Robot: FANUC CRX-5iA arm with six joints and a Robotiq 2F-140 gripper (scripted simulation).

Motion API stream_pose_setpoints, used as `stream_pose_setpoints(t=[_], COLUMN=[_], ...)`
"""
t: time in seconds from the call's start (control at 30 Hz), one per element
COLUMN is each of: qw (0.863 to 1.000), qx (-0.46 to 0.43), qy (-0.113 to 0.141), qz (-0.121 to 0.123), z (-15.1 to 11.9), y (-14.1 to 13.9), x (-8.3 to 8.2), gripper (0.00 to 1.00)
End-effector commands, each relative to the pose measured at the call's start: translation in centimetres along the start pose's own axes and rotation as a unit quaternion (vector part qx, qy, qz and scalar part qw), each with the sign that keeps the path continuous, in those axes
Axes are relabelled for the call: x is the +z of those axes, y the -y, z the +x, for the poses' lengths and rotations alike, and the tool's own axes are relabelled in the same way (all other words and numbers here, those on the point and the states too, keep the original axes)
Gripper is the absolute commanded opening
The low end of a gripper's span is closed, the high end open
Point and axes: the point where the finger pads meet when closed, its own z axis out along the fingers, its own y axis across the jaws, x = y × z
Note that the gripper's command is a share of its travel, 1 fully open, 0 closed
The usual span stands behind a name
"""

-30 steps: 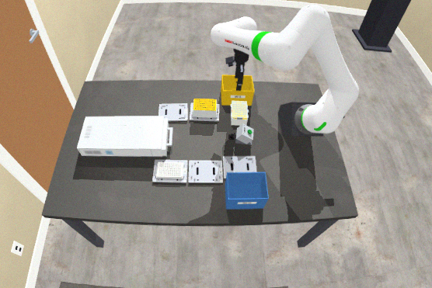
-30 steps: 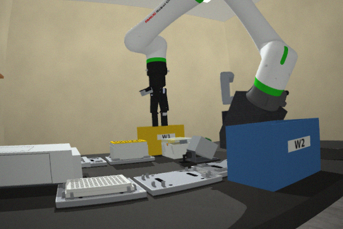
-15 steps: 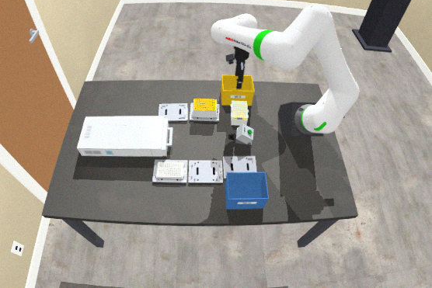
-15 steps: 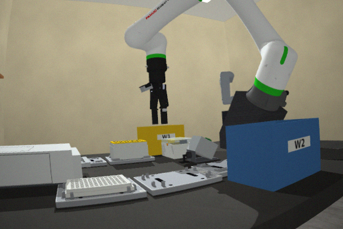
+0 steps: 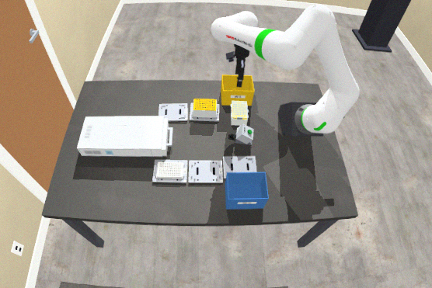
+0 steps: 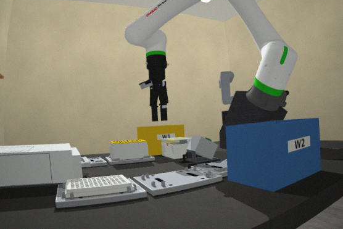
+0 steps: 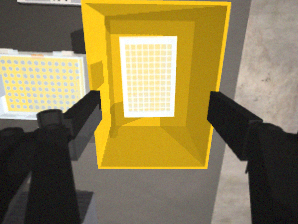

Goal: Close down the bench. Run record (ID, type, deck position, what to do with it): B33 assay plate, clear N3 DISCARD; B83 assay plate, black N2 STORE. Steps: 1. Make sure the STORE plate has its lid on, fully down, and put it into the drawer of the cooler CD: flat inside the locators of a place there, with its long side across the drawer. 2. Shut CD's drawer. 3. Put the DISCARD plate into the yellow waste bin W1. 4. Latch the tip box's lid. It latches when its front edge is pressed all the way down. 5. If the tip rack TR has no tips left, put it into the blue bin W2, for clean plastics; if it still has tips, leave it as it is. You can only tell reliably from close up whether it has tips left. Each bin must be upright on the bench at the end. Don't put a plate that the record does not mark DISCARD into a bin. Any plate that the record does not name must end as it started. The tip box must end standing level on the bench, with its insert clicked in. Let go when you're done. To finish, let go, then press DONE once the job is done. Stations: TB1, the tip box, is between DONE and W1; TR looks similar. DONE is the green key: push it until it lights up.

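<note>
My gripper [image 5: 241,81] [image 6: 159,116] [image 7: 155,105] is open and empty, hanging straight above the yellow waste bin W1 [image 5: 237,95] [image 6: 148,137] [image 7: 150,145]. In the wrist view a clear assay plate [image 7: 149,75] lies flat on the bin's floor, well below the fingers. The tip box TB1 [image 5: 239,112] [image 6: 174,148] [image 7: 40,82] stands just in front of the bin, with the green DONE key [image 5: 245,134] [image 6: 202,147] in front of it. The tip rack TR [image 5: 204,108] [image 6: 129,150] with a yellow top sits left of the tip box. The cooler CD [image 5: 122,135] [image 6: 31,163] stands at the left with its drawer shut.
The blue bin W2 [image 5: 246,190] [image 6: 271,153] stands upright at the bench's front. A white well plate [image 5: 169,170] [image 6: 97,184] sits in the front left nest. Empty nests [image 5: 205,171] [image 5: 173,112] lie beside it and beside the tip rack. The arm's base is at the right.
</note>
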Motion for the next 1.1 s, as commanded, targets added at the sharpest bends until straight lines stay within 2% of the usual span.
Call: stream_pose_setpoints(t=[0.0, 1.07], qw=[1.0, 1.0], qx=[0.017, 0.018], qy=[0.0, 0.0], qz=[-0.001, -0.001], z=[0.4, 9.6], y=[0.2, 6.4], x=[-0.1, -1.2], gripper=[0.7, 0.7])
